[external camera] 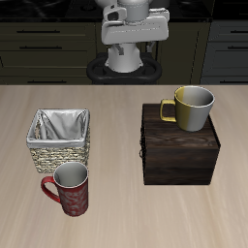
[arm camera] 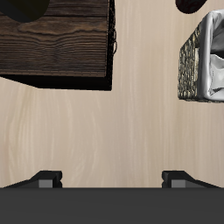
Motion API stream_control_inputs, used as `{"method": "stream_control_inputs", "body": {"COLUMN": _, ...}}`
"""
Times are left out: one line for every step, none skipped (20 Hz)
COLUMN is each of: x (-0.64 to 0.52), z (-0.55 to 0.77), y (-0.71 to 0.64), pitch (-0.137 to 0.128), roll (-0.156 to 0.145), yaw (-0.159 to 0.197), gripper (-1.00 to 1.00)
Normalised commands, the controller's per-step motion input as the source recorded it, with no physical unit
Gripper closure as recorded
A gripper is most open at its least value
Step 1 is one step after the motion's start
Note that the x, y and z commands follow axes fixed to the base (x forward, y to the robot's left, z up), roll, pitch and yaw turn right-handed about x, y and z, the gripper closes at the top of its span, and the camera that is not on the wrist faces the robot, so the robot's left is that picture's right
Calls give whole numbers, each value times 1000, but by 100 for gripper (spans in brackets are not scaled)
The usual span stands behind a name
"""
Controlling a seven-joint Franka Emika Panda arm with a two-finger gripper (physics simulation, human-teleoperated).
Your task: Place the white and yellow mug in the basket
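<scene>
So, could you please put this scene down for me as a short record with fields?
target: white and yellow mug, upright on top of the dark wooden box
destination: basket, cloth-lined, nothing seen inside
other item: dark red patterned mug, standing in front of the basket, nearer the table's front edge
tool: tool open, holding nothing, raised by the robot's base, behind box and basket
task state: mug not yet grasped

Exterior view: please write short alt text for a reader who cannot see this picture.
A white and yellow mug stands on a dark wooden box on a table. Beside the box is an empty wicker basket, with a dark red mug in front of it.
</scene>
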Motion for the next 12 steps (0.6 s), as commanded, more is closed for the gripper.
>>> {"method": "stream_control_inputs", "body": {"x": -69, "z": -5, "y": -67, "pitch": 0, "roll": 0, "yaw": 0, "gripper": -100}}
{"method": "stream_control_inputs", "body": {"x": 43, "z": -16, "y": 77, "pitch": 25, "roll": 45, "yaw": 14, "gripper": -100}}
{"method": "stream_control_inputs", "body": {"x": 98, "z": 23, "y": -30, "pitch": 15, "roll": -63, "yaw": 27, "gripper": -100}}
{"method": "stream_control_inputs", "body": {"x": -38, "z": -10, "y": -16, "pitch": 40, "roll": 7, "yaw": -51, "gripper": -100}}
{"method": "stream_control_inputs", "body": {"x": -5, "z": 38, "y": 4, "pitch": -14, "roll": 0, "yaw": 27, "gripper": -100}}
{"method": "stream_control_inputs", "body": {"x": 79, "z": 24, "y": 87, "pitch": 24, "roll": -7, "yaw": -43, "gripper": -100}}
{"method": "stream_control_inputs", "body": {"x": 32, "z": 8, "y": 113, "pitch": 13, "roll": 30, "yaw": -2, "gripper": -100}}
{"method": "stream_control_inputs", "body": {"x": 3, "z": 41, "y": 51, "pitch": -36, "roll": -3, "yaw": 33, "gripper": -100}}
{"method": "stream_control_inputs", "body": {"x": 41, "z": 0, "y": 44, "pitch": 11, "roll": -2, "yaw": -8, "gripper": -100}}
{"method": "stream_control_inputs", "body": {"x": 55, "z": 24, "y": 73, "pitch": 32, "roll": 15, "yaw": -11, "gripper": -100}}
{"method": "stream_control_inputs", "body": {"x": 23, "z": 54, "y": 56, "pitch": -10, "roll": 26, "yaw": -9, "gripper": -100}}
{"method": "stream_control_inputs", "body": {"x": 104, "z": 104, "y": -2, "pitch": -9, "roll": -29, "yaw": -9, "gripper": -100}}
